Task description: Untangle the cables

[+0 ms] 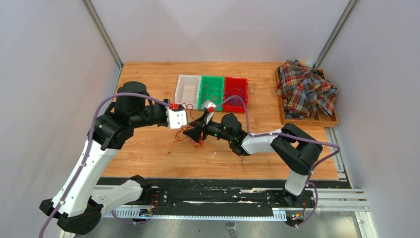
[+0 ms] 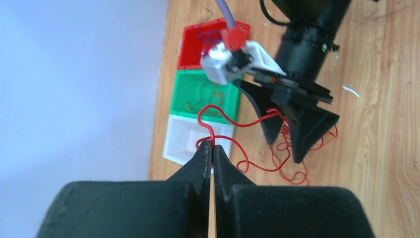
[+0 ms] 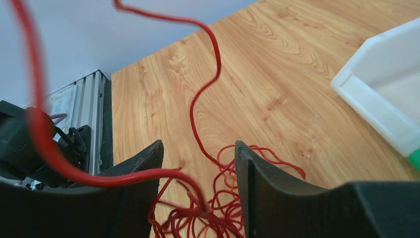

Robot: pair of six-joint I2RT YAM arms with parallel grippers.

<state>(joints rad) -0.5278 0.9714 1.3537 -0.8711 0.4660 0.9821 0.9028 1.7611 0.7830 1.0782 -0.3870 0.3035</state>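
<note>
The cables [image 1: 197, 143] are a loose bunch of thin red loops with a few orange strands, lying on the wooden table. My left gripper [image 1: 187, 109] is shut on one red cable [image 2: 214, 130] and holds a loop of it up off the table; in the left wrist view [image 2: 213, 147] the strand runs from the tips down to the bunch [image 2: 277, 166]. My right gripper [image 1: 192, 133] is open and stands over the bunch, one finger on each side. In the right wrist view [image 3: 198, 145] the tangle [image 3: 198, 218] lies between the fingers and a red strand crosses the left finger.
A white bin [image 1: 188, 89], a green bin [image 1: 212, 91] and a red bin [image 1: 236, 91] stand in a row just behind the grippers, with thin cables in the green and red ones. A plaid cloth [image 1: 306, 91] fills a wooden tray [image 1: 332, 121] at the back right.
</note>
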